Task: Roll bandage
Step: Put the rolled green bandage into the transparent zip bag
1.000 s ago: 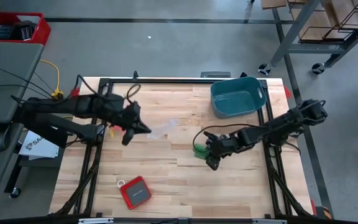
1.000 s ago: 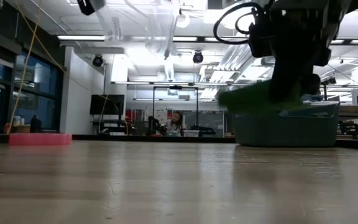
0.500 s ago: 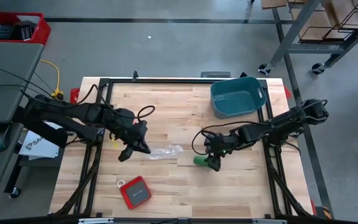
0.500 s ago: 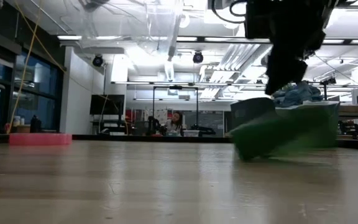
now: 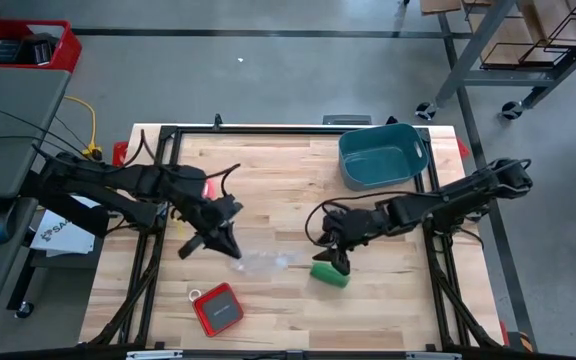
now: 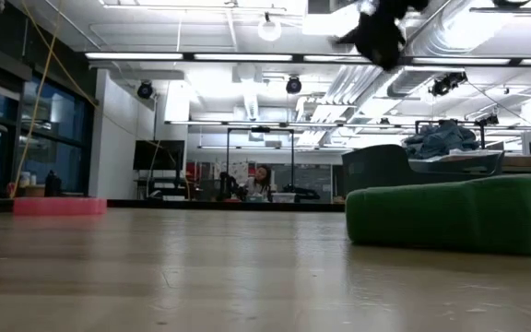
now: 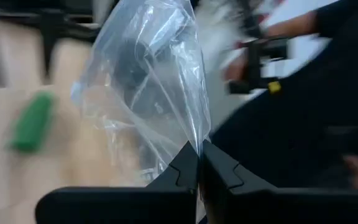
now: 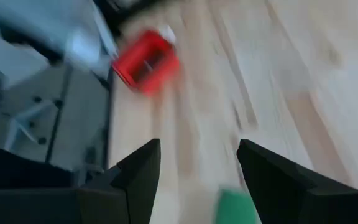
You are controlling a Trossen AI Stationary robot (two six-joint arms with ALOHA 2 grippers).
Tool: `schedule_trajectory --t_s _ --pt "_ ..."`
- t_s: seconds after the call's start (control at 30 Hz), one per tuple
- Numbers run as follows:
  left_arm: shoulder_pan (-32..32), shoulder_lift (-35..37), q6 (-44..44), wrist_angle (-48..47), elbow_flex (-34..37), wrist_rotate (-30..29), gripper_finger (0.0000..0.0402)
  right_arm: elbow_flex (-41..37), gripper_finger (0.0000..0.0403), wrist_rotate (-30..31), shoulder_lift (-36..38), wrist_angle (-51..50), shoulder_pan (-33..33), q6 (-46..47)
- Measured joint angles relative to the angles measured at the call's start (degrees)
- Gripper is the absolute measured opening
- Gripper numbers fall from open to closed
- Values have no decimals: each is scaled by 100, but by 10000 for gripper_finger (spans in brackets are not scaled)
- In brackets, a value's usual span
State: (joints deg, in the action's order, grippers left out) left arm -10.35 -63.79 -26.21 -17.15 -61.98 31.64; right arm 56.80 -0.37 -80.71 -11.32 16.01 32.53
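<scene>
Right gripper (image 5: 337, 256) hangs half open well above the bandage (image 5: 330, 274), a rolled green stub lying free on the table (image 5: 268, 170). Left gripper (image 5: 230, 246), fingers pressed together, pinches a clear plastic bag (image 7: 148, 81) beside the bandage. Red case (image 5: 217, 307) sits nearby; teal tub (image 5: 382, 155) lies beyond, contents unclear.

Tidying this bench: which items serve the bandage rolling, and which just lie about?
Job: rolled bright green fabric bandage lying on the wood table, below the open right tool.
Lying about: teal plastic tub; red square case; clear plastic bag, pinched by left tool.
</scene>
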Motion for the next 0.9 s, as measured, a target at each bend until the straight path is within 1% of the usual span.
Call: schedule_trajectory --t_s 0.07,0.17,0.23,0.3,0.37,0.43,0.6,0.9 --pt "0 4 -447 239 0 343 0 221 211 98 21 196 -2 -275" --pt "-17 11 -782 397 0 558 0 631 211 165 51 379 -2 -661" --pt "-17 5 -800 410 0 544 0 911 211 167 55 455 -2 -910" --pt "-7 -2 -769 419 0 409 0 1142 211 223 55 473 0 -1189" --pt "38 -2 -753 483 0 280 0 1303 211 446 55 463 19 -1471" --pt "103 -4 -792 612 0 229 0 1395 211 592 54 425 24 -1635" --pt "255 -4 -954 957 0 223 0 1462 211 604 49 423 24 -1759" --pt "409 -4 -960 932 0 190 0 1462 211 505 57 508 26 -1755"
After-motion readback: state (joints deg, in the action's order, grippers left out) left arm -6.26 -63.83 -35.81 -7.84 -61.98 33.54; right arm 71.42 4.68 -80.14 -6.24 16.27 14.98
